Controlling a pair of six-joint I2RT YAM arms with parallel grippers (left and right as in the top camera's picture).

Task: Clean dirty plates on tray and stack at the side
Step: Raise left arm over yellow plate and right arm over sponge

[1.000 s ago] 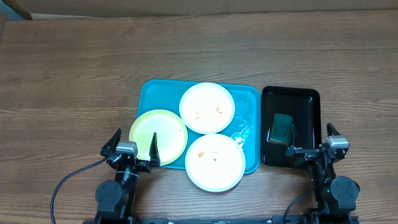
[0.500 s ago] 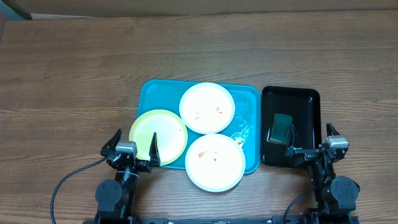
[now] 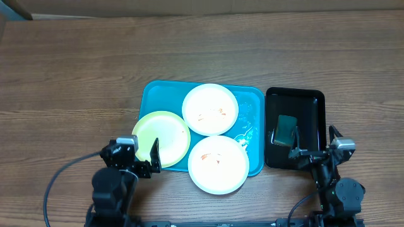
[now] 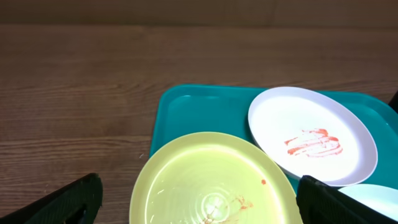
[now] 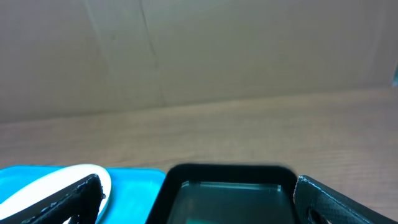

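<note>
Three plates lie on the turquoise tray (image 3: 153, 94). The yellow-green plate (image 3: 165, 135) hangs over its left front edge. One white plate with orange-red smears (image 3: 210, 108) is at the back. The other smeared white plate (image 3: 218, 164) hangs over the front edge. My left gripper (image 3: 135, 156) is open and empty at the near edge of the yellow-green plate (image 4: 211, 180). My right gripper (image 3: 314, 142) is open and empty at the near end of the black tray. The left wrist view also shows the tray (image 4: 180, 106) and the back white plate (image 4: 311, 134).
A black tray (image 3: 314, 101) stands right of the turquoise one and holds a green sponge (image 3: 285, 128). It also shows in the right wrist view (image 5: 230, 180). A cardboard wall (image 5: 199, 50) runs along the table's far edge.
My left arm has tilted and shifted a little toward the yellow-green plate. The right arm and the plates have not moved.
</note>
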